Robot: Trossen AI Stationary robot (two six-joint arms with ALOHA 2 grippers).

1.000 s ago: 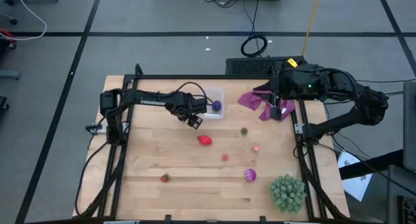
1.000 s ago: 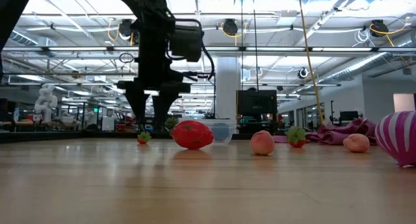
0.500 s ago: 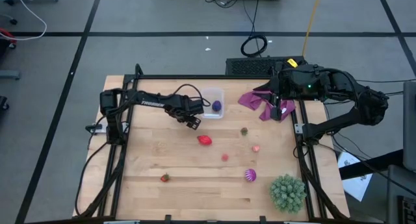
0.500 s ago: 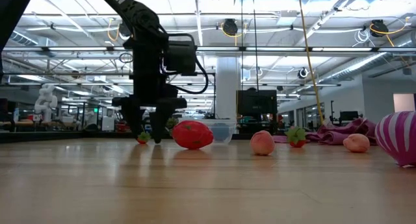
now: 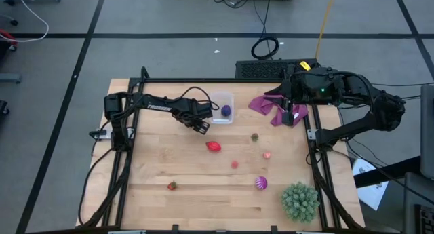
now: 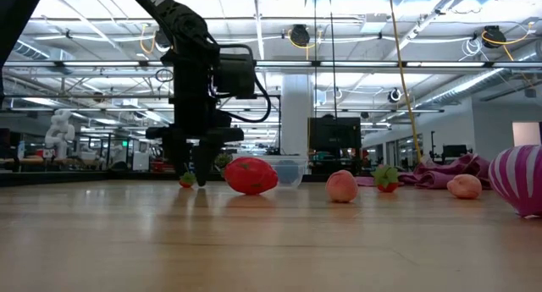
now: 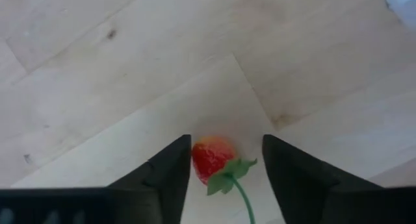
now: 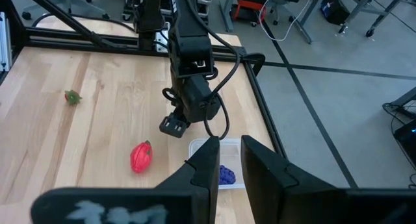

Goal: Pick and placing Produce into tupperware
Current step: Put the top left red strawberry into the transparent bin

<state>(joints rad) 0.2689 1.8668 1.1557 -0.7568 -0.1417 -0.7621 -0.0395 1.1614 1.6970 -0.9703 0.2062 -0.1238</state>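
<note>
A tiny red strawberry (image 7: 211, 156) with a green stem lies on the wooden table (image 5: 156, 159), left of the clear tupperware (image 5: 218, 98). My left gripper (image 7: 226, 139) points straight down over it, open, one finger on each side. A blue-purple piece (image 5: 226, 110) lies inside the tupperware. More produce rests on the table: a red piece (image 5: 213, 146), a pink one (image 5: 234, 164), a brownish one (image 5: 255, 135), another pink one (image 5: 267, 154), a striped magenta ball (image 5: 261, 183) and a small red one (image 5: 171, 186). My right gripper (image 8: 229, 143) waits slightly open, high at the far right. My left gripper has one finger (image 7: 175, 162) right against the strawberry's side (image 7: 197, 158); whether it touches I cannot tell. The other finger (image 7: 279, 162) stands apart from the fruit, close to its green leaf. The fingers come from above and the strawberry lies on the table.
A large green spiky ball (image 5: 300, 200) sits at the near right corner. A purple cloth (image 5: 271, 106) lies at the far right under my right arm. A black frame (image 5: 122, 159) edges the table. Bare wood stretches along the near left.
My left gripper has come down over the small strawberry until its fingertips stand near the table. Its fingers have then drawn closer together around the fruit. The strawberry has stayed in place.
</note>
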